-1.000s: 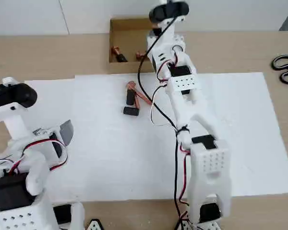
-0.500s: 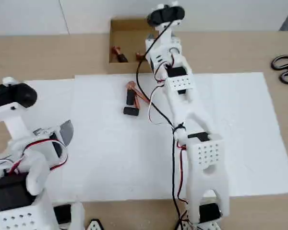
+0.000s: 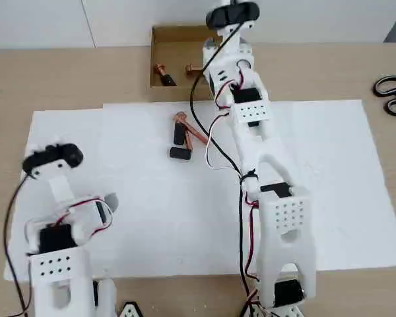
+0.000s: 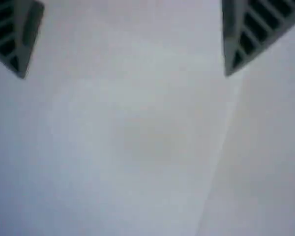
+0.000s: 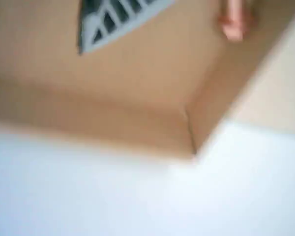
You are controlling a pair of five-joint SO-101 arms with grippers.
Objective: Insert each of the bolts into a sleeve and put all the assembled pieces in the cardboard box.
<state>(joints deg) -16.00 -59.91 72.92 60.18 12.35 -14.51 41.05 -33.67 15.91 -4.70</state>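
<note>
Quick update from my end: the biggest difference from a second ago is the left arm. It has swung in from the sheet's edge, so its wrist now hangs over the white sheet (image 3: 152, 218), and the left claw (image 4: 125, 73) has come in closer to its own base. The right arm has barely budged, just a small wobble, and the right claw (image 3: 211, 54) is parked over the cardboard box (image 3: 178, 33), same as before. The copper bolt (image 3: 193, 68) in the box just beside that claw looks like it lies a touch farther back than it did. The left claw is released, fingers (image 4: 255, 34) spread wide, gripping nothing, with bare sheet under it. Right claw: I honestly can't tell if it's released or clenched. Its wrist view gives me an inside corner of the box and a bit of copper bolt past it. Also in the box, a little further from the right claw, there's an assembled piece (image 3: 164, 76), a bolt in its dark sleeve. Out on the sheet, between the two claws, sit a sleeved bolt (image 3: 179, 132), a bare bolt (image 3: 197, 135) right up against it and a lone sleeve (image 3: 180, 153) just beside them. The scissors (image 3: 393, 92) lie on the table (image 3: 66, 72), well off to the far side of the right claw from the left one.
</note>
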